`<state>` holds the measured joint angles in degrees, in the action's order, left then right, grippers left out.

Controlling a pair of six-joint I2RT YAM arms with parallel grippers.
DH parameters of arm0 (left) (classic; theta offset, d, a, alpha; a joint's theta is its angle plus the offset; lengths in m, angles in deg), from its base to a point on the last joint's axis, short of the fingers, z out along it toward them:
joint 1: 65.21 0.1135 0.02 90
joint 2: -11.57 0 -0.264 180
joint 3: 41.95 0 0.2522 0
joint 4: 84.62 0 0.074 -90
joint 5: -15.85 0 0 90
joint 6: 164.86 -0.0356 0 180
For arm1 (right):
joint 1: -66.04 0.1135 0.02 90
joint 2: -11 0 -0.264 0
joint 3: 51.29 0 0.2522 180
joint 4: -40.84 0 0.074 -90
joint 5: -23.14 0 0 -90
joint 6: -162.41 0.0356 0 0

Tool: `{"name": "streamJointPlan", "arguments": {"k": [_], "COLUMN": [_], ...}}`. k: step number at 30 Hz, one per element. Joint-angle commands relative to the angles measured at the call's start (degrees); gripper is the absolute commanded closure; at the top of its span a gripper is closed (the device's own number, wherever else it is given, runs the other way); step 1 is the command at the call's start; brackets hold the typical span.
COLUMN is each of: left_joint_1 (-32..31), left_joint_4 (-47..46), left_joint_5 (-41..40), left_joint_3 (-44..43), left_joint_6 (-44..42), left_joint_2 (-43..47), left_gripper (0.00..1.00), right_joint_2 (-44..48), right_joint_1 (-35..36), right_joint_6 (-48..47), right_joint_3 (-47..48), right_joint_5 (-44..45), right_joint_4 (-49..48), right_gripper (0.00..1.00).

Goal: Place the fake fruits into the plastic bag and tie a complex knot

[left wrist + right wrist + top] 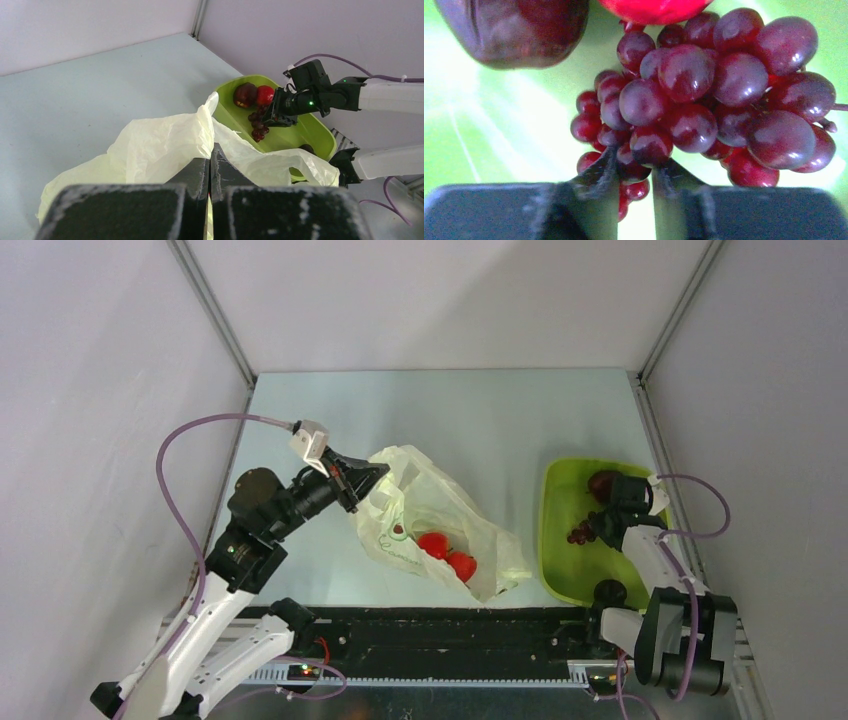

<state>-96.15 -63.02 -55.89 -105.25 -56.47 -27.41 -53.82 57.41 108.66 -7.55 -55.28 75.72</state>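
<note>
The black-and-white left arm [215,610] is reaching from the lower left of the top view up toward the centre, with its black two-finger left end effector [366,480] pointing right. Its fingers [197,172] are pressing flat together, pinching a fold of the thin translucent cream plastic bag [160,145]. The black-and-white right arm [660,560] is folding up at the lower right, its wrist bending over at mid-right. The right end effector [636,162] is holding its fingers [599,180] narrowly apart, touching the small lower grapes of the dark red plastic grape cluster [704,100] caught between them.
</note>
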Motion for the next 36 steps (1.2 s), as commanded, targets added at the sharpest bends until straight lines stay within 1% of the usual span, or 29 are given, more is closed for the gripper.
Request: {"name": "streamJointPlan", "arguments": {"k": [1,2,3,5,10,13,17,20,26,28,32,35,36], "left_joint_1": [0.33,0.35,0.35,0.34,0.36,0.35,0.35,0.35,0.36,0.35,0.36,0.35,0.4], "left_joint_4": [-0.18,-0.01,0.76,3.38,10.1,12.76,14.75,14.9,14.06,13.52,12.63,11.2,10.13], "left_joint_5": [-1.61,-1.89,-2.59,-3.94,-5.67,-9.17,-12.19,-13.3,-13.26,-12.92,-11.31,-11.79,-12.17], "left_joint_3": [-0.06,0.0,0.15,-0.55,-3.68,-4.49,-6.48,-7.56,-8.77,-9.11,-10.09,-9.23,-8.8], "left_joint_6": [-2.6,-3.81,-4.38,-5.34,-4.61,-3.5,-1.74,-1.23,-2.13,-3.15,-5.28,-7.22,-7.89], "left_joint_2": [0.38,0.48,0.44,-0.27,-2.68,-2.83,-3.0,-3.45,-5.54,-6.45,-8.58,-8.72,-8.23], "left_gripper": [1.0,1.0,1.0,1.0,1.0,1.0,1.0,1.0,1.0,1.0,1.0,1.0,1.0], "right_joint_2": [2.76,3.82,6.02,9.63,18.19,20.47,23.39,26.23,29.86,30.14,30.59,30.96,30.93], "right_joint_1": [4.15,6.6,7.57,13.08,20.87,25.91,30.34,33.4,43.32,46.62,53.69,58.7,61.22], "right_joint_6": [2.33,3.98,4.87,7.23,11.12,11.38,10.45,7.88,1.8,-1.73,-9.37,-14.99,-15.82], "right_joint_3": [0.92,0.73,0.58,0.28,-0.09,0.1,2.28,4.92,11.92,14.03,16.89,16.96,16.96], "right_joint_5": [3.44,4.59,6.66,8.93,14.57,15.66,16.93,18.38,21.42,21.17,17.37,11.15,10.33], "right_joint_4": [1.15,2.33,2.86,4.19,5.39,4.32,3.57,3.92,4.57,3.12,-1.39,-5.44,-5.95], "right_gripper": [0.86,0.89,0.93,1.0,1.0,1.0,1.0,1.0,1.0,1.0,1.0,1.0,1.0]}}
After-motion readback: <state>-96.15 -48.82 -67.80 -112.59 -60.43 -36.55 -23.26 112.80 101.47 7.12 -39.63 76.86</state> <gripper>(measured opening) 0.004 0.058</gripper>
